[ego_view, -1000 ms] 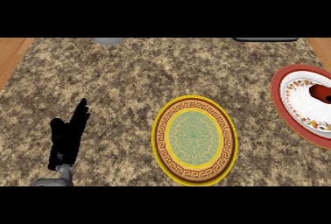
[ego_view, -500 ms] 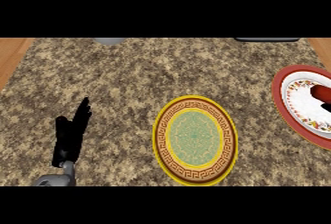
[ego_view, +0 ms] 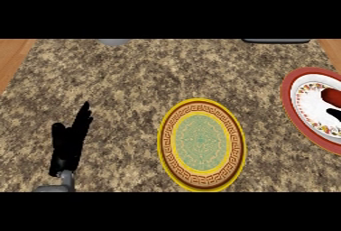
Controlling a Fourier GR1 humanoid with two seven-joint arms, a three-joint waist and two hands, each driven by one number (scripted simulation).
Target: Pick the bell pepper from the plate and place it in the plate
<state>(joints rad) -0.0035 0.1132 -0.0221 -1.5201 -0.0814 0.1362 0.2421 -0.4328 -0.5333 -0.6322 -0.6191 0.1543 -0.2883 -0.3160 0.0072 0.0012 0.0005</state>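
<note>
Left hand [ego_view: 70, 142] resting near left with fingers straight and together, yellow-rimmed plate [ego_view: 234, 149] centre, red bell pepper [ego_view: 331, 96] on red-rimmed plate [ego_view: 288, 97] far right, right hand's fingers [ego_view: 335, 111] beside it, state unclear.

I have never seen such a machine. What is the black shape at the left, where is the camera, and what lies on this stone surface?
The camera sits at the robot's head and looks steeply down at a speckled stone counter. The black shape at the lower left is the left robot hand on a grey forearm; its fingers are straight and it holds nothing. In the middle lies a yellow-rimmed plate with a green centre, with nothing on it. At the right edge a red-rimmed white plate is partly cut off. On it shows a dark red thing, probably the bell pepper, and black fingers, likely the right robot hand, reach to it. Whether they grip it cannot be seen.
</note>
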